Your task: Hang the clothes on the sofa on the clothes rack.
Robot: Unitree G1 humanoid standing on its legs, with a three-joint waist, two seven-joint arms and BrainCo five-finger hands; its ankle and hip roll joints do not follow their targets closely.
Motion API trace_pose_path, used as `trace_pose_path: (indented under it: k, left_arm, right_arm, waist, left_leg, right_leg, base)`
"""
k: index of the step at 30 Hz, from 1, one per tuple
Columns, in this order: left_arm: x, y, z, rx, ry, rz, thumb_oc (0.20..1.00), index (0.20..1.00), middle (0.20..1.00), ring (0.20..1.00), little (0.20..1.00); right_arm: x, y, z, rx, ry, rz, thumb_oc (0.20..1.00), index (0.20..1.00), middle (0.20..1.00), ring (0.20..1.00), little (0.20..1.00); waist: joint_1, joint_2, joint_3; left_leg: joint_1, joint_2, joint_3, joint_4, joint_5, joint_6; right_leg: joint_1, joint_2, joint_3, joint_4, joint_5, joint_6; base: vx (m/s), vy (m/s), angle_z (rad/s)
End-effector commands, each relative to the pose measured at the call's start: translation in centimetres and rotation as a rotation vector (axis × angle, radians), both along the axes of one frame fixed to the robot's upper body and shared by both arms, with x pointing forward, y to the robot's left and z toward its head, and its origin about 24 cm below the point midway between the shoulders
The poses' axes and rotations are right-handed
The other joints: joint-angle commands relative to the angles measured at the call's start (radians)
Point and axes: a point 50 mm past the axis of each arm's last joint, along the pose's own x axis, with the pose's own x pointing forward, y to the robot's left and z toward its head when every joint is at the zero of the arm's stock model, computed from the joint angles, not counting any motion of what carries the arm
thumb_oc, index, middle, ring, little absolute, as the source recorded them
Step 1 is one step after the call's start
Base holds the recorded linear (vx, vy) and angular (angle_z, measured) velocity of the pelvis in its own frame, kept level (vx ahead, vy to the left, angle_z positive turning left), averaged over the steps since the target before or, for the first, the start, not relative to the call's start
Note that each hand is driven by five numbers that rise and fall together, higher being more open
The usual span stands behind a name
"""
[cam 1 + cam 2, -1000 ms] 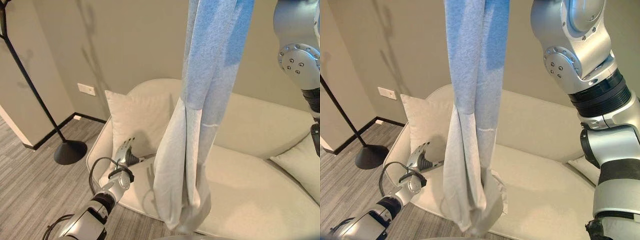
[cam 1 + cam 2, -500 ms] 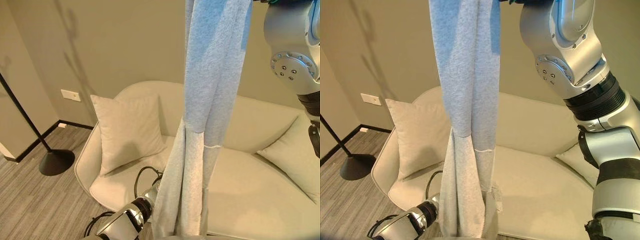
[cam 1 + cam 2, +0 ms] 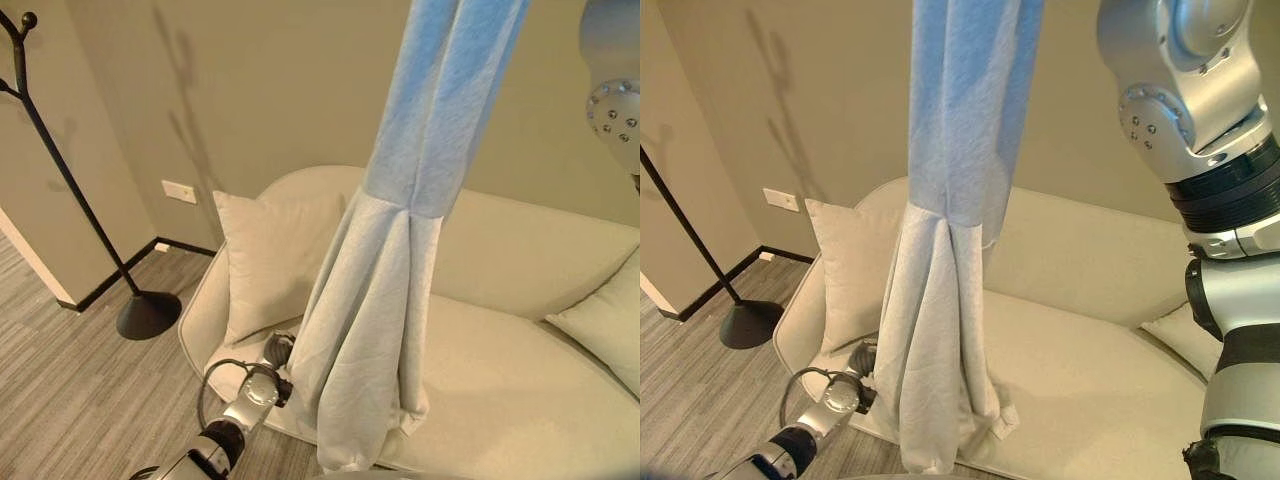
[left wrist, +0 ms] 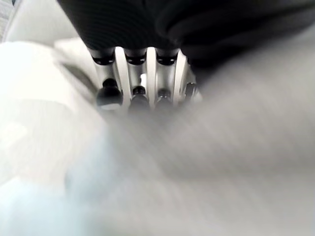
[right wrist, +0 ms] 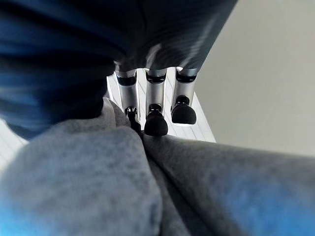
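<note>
**Garment held high over the sofa, clothes rack off to the side**

The two-tone garment, blue above and pale grey below, hangs in long folds in front of the cream sofa. Its top runs out past the upper edge of both eye views, so the point where it is held cannot be seen there. Its lower hem reaches down to the front edge of the sofa seat.

In the right wrist view the right robot hand has its fingers curled down into bunched grey cloth, clenched on the garment.

The left robot hand sits low against the sofa seat, at the garment's lower folds. Its fingers go in behind the cloth, and in the left wrist view the fingertips are lost in blurred fabric, so I cannot tell whether it grips anything.

A square cushion leans against the sofa back, beside the garment. Another cushion at the sofa's far end is cut off by the frame edge.

The black clothes rack stands on the floor beside the sofa, its round base near the sofa's corner, its top partly cropped.
</note>
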Motion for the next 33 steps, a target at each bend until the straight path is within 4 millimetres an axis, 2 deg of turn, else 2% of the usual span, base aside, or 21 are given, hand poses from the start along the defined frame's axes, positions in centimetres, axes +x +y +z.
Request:
trace_pose_path:
  k: [1,4,5,8,13,15,16,18,20,21,24,28,33]
  left_arm:
    - [2.0,-2.2,2.9,-0.051,-0.192,-0.064,0.2,0.2,0.2,0.2,0.2]
    - [2.1,-1.4,3.9,-0.075,-0.244,-0.028,0.2,0.2,0.2,0.2,0.2]
    - [2.4,-0.6,5.4,-0.1,-0.319,0.003,0.2,0.2,0.2,0.2,0.2]
    - [2.5,0.4,6.7,-0.104,-0.383,0.038,0.2,0.2,0.2,0.2,0.2]
    - [3.0,3.1,10.0,0.018,-0.544,0.067,0.2,0.2,0.2,0.2,0.2]
    - [2.9,3.6,10.5,0.04,-0.567,0.073,0.2,0.2,0.2,0.2,0.2]
    - [2.7,4.5,11.7,0.086,-0.621,0.077,0.2,0.2,0.2,0.2,0.2]
    - [2.5,4.9,12.2,0.095,-0.641,0.079,0.2,0.2,0.2,0.2,0.2]
    - [2.1,5.6,13.4,0.137,-0.673,0.012,0.2,0.2,0.2,0.2,0.2]
    - [2.0,5.9,13.4,0.163,-0.669,0.0,1.0,1.0,1.0,1.0,1.0]
    - [1.8,6.0,12.4,0.159,-0.613,-0.022,1.0,1.0,1.0,1.0,1.0]
    - [0.3,4.1,9.9,0.122,-0.466,-0.225,1.0,1.0,1.0,1.0,1.0]
    - [-1.5,2.7,8.5,0.045,-0.348,-0.377,1.0,1.0,1.0,1.0,1.0]
  right_arm:
    - [-1.4,-2.2,2.6,0.084,-0.087,-0.108,0.2,0.2,0.2,0.2,0.2]
    - [-1.4,-2.7,2.5,0.084,-0.089,-0.142,0.2,0.2,0.2,0.2,0.2]
    - [-1.4,-3.2,2.3,0.077,-0.088,-0.182,0.2,0.2,0.2,0.2,0.2]
    - [-1.2,-3.6,1.9,0.072,-0.081,-0.214,0.2,0.2,0.2,0.2,0.2]
    - [-0.8,-4.3,2.2,0.06,-0.071,-0.276,0.2,0.2,0.2,0.2,0.2]
    - [-0.8,-4.3,2.3,0.062,-0.071,-0.278,0.2,0.2,0.2,0.2,0.2]
    - [-0.8,-4.5,2.6,0.064,-0.071,-0.287,0.2,0.2,0.2,0.2,0.2]
    - [-0.7,-4.6,2.6,0.067,-0.07,-0.291,0.2,0.2,0.2,0.2,0.2]
    - [-0.2,-4.8,2.5,0.063,-0.05,-0.309,0.2,0.2,0.2,0.2,0.2]
    - [-0.2,-4.9,2.5,0.07,-0.049,-0.305,0.2,0.2,0.2,0.2,0.2]
    - [0.1,-4.6,2.8,0.064,-0.04,-0.289,0.2,0.2,0.2,0.2,0.2]
    - [0.5,-4.1,3.3,0.057,-0.025,-0.263,0.2,0.2,0.2,0.2,0.2]
    - [1.2,-3.3,3.6,0.073,0.007,-0.237,0.2,0.2,0.2,0.2,0.2]
  waist:
    - [0.04,0.008,0.009]
    - [0.045,0.007,0.011]
    - [0.051,0.008,0.014]
    - [0.057,0.006,0.014]
    - [0.069,0.0,0.011]
    - [0.07,0.001,0.011]
    - [0.073,0.002,0.011]
    - [0.072,0.003,0.011]
    - [0.078,0.01,0.01]
    - [0.078,0.009,0.009]
    - [0.079,0.007,0.008]
    - [0.077,0.017,0.014]
    - [0.083,0.027,0.022]
  left_leg:
    - [-0.033,-0.03,-0.039,0.009,-0.086,0.022]
    - [-0.033,-0.031,-0.04,0.01,-0.087,0.023]
    - [-0.035,-0.032,-0.042,0.011,-0.087,0.025]
    - [-0.035,-0.032,-0.043,0.011,-0.087,0.026]
    - [-0.034,-0.034,-0.043,0.01,-0.091,0.027]
    - [-0.034,-0.035,-0.043,0.01,-0.091,0.026]
    - [-0.033,-0.034,-0.042,0.011,-0.091,0.026]
    - [-0.033,-0.034,-0.042,0.011,-0.092,0.026]
    - [-0.031,-0.034,-0.043,0.012,-0.093,0.026]
    - [-0.03,-0.035,-0.043,0.011,-0.093,0.027]
    - [-0.029,-0.037,-0.041,0.011,-0.094,0.026]
    - [-0.027,-0.034,-0.033,0.012,-0.095,0.029]
    - [-0.023,-0.027,-0.026,0.012,-0.098,0.03]
  right_leg:
    - [0.036,-0.03,0.016,0.046,0.163,0.054]
    - [0.037,-0.031,0.012,0.047,0.166,0.054]
    - [0.038,-0.03,0.013,0.047,0.168,0.054]
    - [0.039,-0.028,0.011,0.047,0.167,0.054]
    - [0.043,-0.03,0.003,0.052,0.165,0.054]
    - [0.045,-0.031,0.002,0.053,0.167,0.054]
    - [0.046,-0.03,0.001,0.052,0.171,0.054]
    - [0.046,-0.029,0.001,0.051,0.173,0.054]
    - [0.047,-0.028,0.0,0.052,0.177,0.054]
    - [0.047,-0.028,0.001,0.052,0.178,0.054]
    - [0.047,-0.029,0.0,0.053,0.18,0.054]
    - [0.043,-0.031,-0.007,0.062,0.182,0.054]
    - [0.041,-0.031,-0.007,0.068,0.183,0.054]
  base:
    - [0.0,0.0,0.0]
    - [0.0,0.0,0.0]
    - [0.0,0.0,0.0]
    - [0.0,0.0,0.0]
    - [0.0,0.0,0.0]
    - [0.0,0.0,0.0]
    - [0.0,0.0,0.0]
    - [0.0,0.0,0.0]
    - [0.0,0.016,0.01]
    - [0.0,0.0,0.0]
    - [-0.01,0.024,0.03]
    - [-0.01,0.021,0.01]
    - [-0.01,0.018,-0.04]
